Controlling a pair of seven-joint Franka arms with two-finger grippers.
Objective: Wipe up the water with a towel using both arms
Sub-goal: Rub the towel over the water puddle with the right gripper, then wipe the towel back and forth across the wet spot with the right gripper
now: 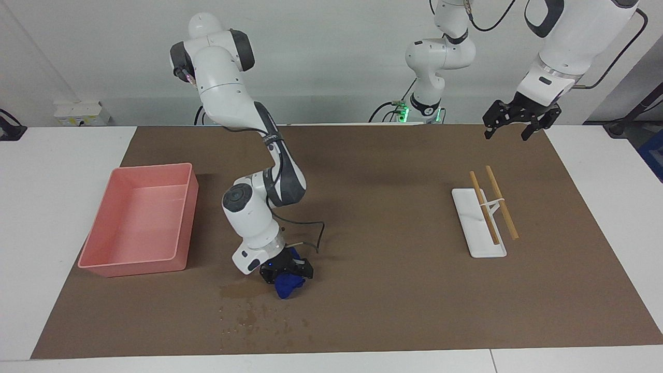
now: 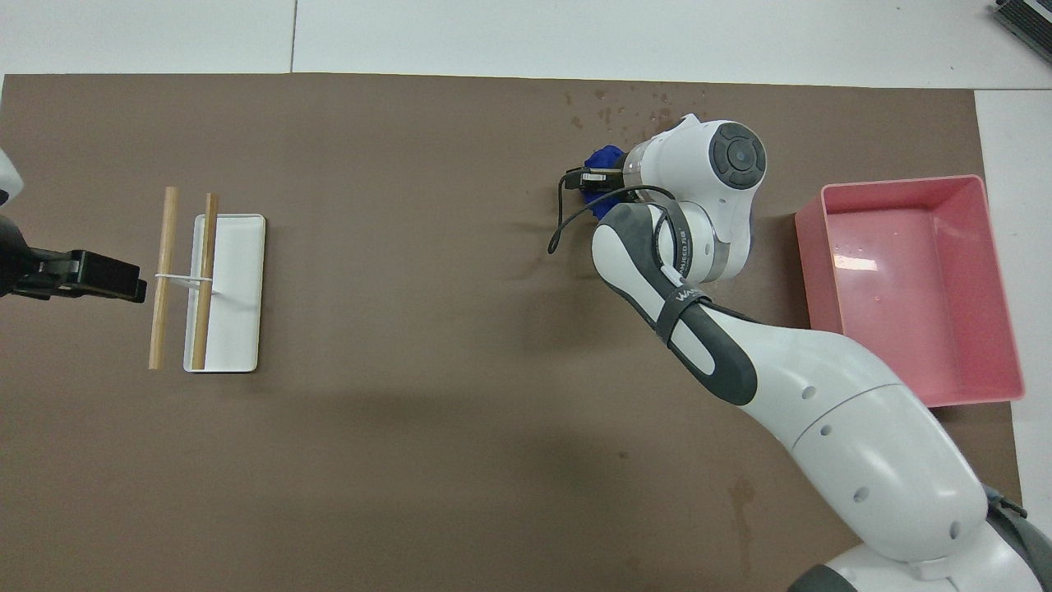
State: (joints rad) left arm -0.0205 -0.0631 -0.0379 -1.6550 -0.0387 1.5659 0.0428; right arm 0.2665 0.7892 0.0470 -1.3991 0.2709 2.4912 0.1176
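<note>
My right gripper (image 1: pixel 286 272) is shut on the blue towel (image 1: pixel 288 286) and holds it down on the brown mat (image 1: pixel 388 207). The towel sits at the edge of the water (image 1: pixel 247 308), a dark wet blotch with scattered droplets lying farther from the robots. In the overhead view the towel (image 2: pixel 602 156) shows beside the right gripper (image 2: pixel 593 177), with the water (image 2: pixel 625 107) just past it. My left gripper (image 1: pixel 506 135) is open and empty. It waits up in the air over the mat at the left arm's end; it also shows in the overhead view (image 2: pixel 107 279).
A pink tray (image 1: pixel 140 259) stands at the right arm's end of the mat, close to the right arm; it also shows in the overhead view (image 2: pixel 912 185). A white rack (image 1: pixel 479 238) with two wooden rods (image 1: pixel 501 202) stands at the left arm's end, and in the overhead view (image 2: pixel 238 288).
</note>
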